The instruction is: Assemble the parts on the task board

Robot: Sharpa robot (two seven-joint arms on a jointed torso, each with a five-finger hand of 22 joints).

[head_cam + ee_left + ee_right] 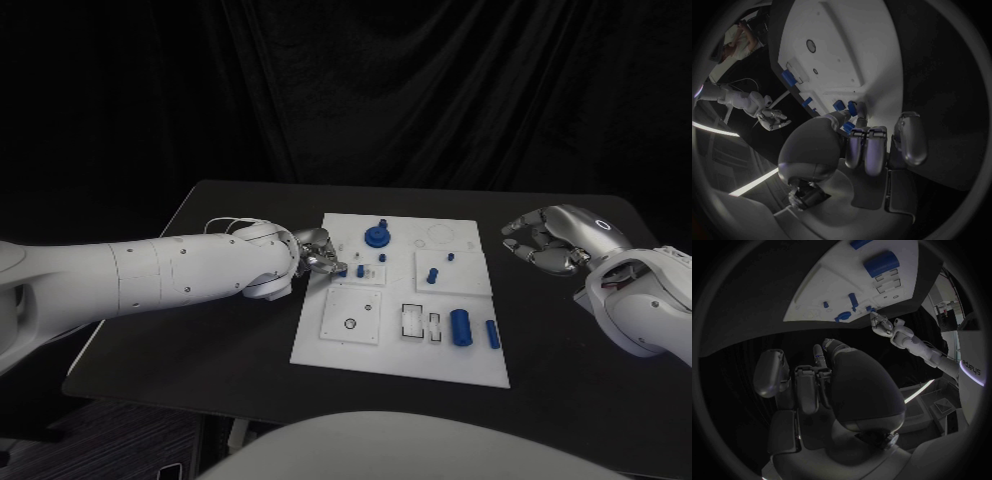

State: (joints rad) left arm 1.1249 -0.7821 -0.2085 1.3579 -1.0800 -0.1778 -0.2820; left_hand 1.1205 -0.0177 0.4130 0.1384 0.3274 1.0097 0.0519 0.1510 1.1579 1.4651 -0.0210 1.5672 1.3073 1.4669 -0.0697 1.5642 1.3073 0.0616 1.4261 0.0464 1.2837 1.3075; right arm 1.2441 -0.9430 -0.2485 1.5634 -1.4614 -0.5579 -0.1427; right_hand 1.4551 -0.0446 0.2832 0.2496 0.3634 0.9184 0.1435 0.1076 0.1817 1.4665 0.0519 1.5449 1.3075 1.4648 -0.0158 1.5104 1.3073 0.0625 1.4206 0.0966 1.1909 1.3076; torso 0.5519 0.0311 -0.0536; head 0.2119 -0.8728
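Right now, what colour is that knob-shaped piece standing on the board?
Blue knob-shaped part, best seen in the head view.

Both arms reach in over the table.
Left hand (315, 252) pinches fingertips together; right hand (555, 238) hovers, fingers curled.

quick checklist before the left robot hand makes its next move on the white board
1. Left robot hand at the white task board's left edge: ok.
2. Small blue part at its fingertips: ok; whether it is firmly held: cannot tell.
3. Right robot hand off the board, over black table: ok.
4. Right robot hand holds nothing, fingers curled: ok.
5. Large blue cylinder lies clear of the left hand: ok.
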